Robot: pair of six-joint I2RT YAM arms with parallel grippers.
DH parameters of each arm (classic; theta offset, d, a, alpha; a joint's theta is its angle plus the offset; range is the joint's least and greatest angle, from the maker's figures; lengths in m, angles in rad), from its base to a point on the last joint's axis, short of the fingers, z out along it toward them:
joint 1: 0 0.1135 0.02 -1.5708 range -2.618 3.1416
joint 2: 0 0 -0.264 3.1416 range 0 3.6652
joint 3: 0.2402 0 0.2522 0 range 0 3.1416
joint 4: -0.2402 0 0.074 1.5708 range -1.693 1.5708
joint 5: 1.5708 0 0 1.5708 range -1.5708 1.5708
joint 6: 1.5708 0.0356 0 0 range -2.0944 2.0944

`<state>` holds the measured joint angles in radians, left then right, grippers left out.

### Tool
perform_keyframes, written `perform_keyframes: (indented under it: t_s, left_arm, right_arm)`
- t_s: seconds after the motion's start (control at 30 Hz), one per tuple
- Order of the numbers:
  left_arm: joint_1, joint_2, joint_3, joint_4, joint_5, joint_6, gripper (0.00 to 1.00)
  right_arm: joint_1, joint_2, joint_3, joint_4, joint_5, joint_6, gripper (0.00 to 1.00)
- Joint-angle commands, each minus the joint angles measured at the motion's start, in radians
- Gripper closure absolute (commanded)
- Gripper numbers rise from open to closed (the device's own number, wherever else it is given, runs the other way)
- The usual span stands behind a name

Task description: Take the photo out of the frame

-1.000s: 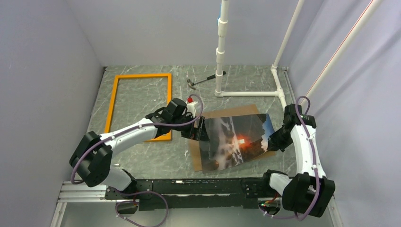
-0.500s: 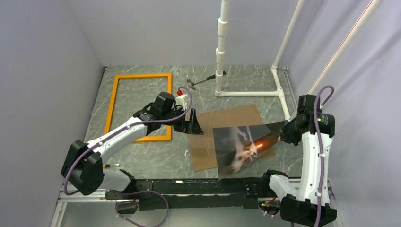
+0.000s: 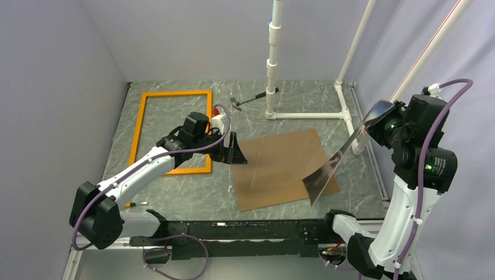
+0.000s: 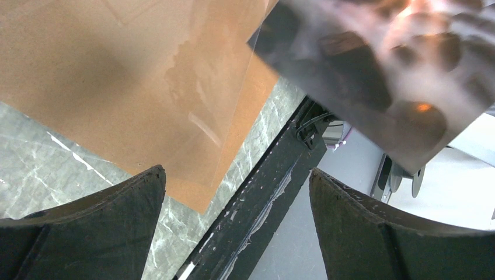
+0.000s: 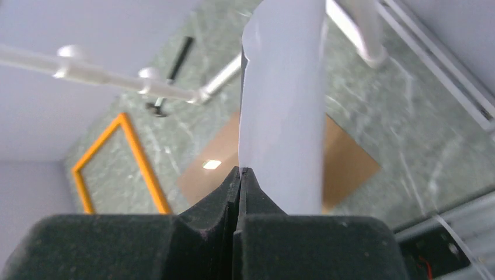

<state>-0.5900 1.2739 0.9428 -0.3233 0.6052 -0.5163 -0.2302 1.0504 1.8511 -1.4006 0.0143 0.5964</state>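
Observation:
The photo hangs in the air at the right, its lower corner over the brown board that lies flat on the table. My right gripper is raised high and shut on the photo's top edge. In the right wrist view its fingers pinch the print's white back. The print's dark rocks and orange glow show in the left wrist view. The orange frame lies empty on the table at the back left. My left gripper is open and empty at the board's left edge.
A hammer lies at the back by a white pipe stand, whose pipes run along the right side. A small tool lies near the left arm's base. Grey walls close in the table.
My right arm has lifted the photo up and to the right, off the brown board. My left gripper has drawn back a little to the left, clear of the print.

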Motion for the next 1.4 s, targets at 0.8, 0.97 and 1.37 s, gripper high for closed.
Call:
perform_keyframes:
  t_s: [0.8, 0.97, 1.37]
  left_arm:
    - [0.356, -0.129, 0.026, 0.052, -0.028, -0.078, 0.06]
    - [0.361, 0.034, 0.141, 0.014, 0.003, 0.002, 0.09]
    - [0.36, 0.116, 0.221, 0.024, 0.011, -0.02, 0.1]
  right_arm:
    - [0.31, 0.156, -0.468, 0.942, -0.403, 0.406, 1.0]
    - [0.185, 0.026, -0.854, 0.956, -0.366, 0.373, 1.0]
    - [0.191, 0.03, -0.769, 1.003, -0.635, 0.32, 1.0]
